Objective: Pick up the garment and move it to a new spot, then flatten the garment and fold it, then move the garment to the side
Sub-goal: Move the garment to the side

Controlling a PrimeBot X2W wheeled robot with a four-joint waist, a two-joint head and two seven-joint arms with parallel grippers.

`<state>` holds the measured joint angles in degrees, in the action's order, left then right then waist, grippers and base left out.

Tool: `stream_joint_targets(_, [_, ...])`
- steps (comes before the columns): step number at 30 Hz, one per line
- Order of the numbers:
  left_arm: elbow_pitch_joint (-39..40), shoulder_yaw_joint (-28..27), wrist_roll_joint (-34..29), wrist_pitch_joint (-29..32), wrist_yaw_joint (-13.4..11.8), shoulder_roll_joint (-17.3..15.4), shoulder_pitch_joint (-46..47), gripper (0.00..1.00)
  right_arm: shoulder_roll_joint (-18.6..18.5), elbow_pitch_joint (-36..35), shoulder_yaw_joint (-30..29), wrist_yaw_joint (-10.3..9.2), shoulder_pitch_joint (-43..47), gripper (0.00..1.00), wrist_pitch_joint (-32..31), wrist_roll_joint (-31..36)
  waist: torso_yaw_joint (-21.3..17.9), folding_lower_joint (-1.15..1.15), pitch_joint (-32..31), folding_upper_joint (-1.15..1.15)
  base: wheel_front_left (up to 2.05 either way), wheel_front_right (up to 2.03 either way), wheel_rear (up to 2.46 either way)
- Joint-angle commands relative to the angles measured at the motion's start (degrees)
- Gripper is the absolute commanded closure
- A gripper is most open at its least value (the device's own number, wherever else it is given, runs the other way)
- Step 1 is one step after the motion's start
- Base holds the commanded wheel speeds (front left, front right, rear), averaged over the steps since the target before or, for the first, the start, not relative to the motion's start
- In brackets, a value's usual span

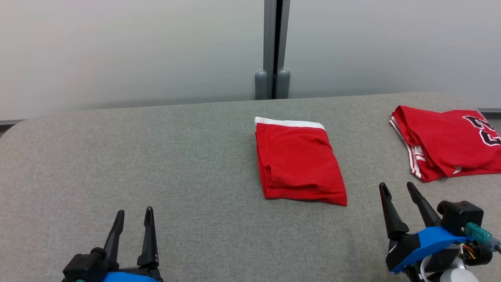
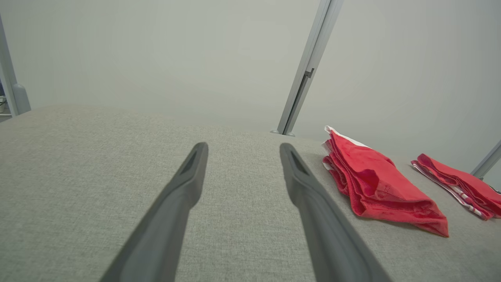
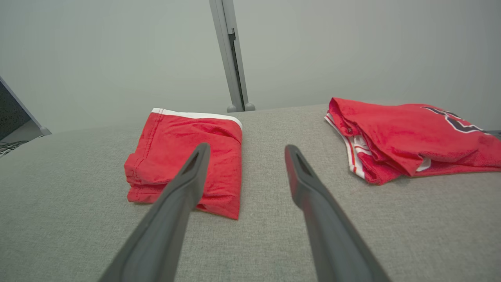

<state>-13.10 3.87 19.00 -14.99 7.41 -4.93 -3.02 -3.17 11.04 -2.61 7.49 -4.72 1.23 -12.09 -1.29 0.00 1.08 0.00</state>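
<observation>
Left hand [image 1: 134,211] parted, right hand [image 1: 397,185] parted, garment [image 1: 299,164] folded

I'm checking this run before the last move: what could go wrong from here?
The folded red shorts lie in loose layers; pinching only the top layer could undo the fold.
The red jersey lies just beyond the open right gripper; moving the shorts that way may rumple it.

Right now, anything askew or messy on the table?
Only minor. The red jersey at the right is loosely bunched, striped trim poking out along its left edge. The folded red garment at centre is compact but slightly skewed. No spill or damage visible. Left end effector and right end effector are open, empty.
</observation>
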Motion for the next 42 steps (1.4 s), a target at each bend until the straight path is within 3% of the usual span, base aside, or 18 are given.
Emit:
stream_joint_targets(1, [0.2,-0.4,-0.4,-0.2,0.1,0.2,1.2,0.00,0.1,-0.2,-0.2,0.01,0.5,0.00,-0.2,0.1,0.2,0.00,0.1,0.00,0.00,0.00,0.00])
stream_joint_targets(13, [1.6,0.7,-1.0,-0.2,0.1,0.4,2.0,0.00,-1.4,-0.8,-0.2,0.02,-5.9,0.00,-4.7,-0.5,2.2,0.00,2.1,0.00,0.00,0.00,0.00])
stream_joint_targets(18, [2.7,1.6,-1.6,-0.2,0.1,0.3,3.5,0.00,-2.6,3.4,-0.9,0.01,-14.6,0.00,-13.7,-1.7,4.0,0.00,4.5,0.00,0.00,0.00,0.00])
stream_joint_targets(26, [3.8,3.5,-1.6,-0.2,0.1,0.3,5.9,0.00,-3.6,18.6,-6.1,0.01,-27.0,0.00,-28.7,1.8,8.5,0.00,9.4,0.00,0.00,0.00,0.00])
stream_joint_targets(42, [5.3,5.0,-1.1,-0.2,0.1,0.8,9.5,0.00,-3.5,35.6,-11.7,0.01,-35.9,0.00,-29.3,8.1,12.2,0.00,14.2,0.00,0.00,0.00,0.00])
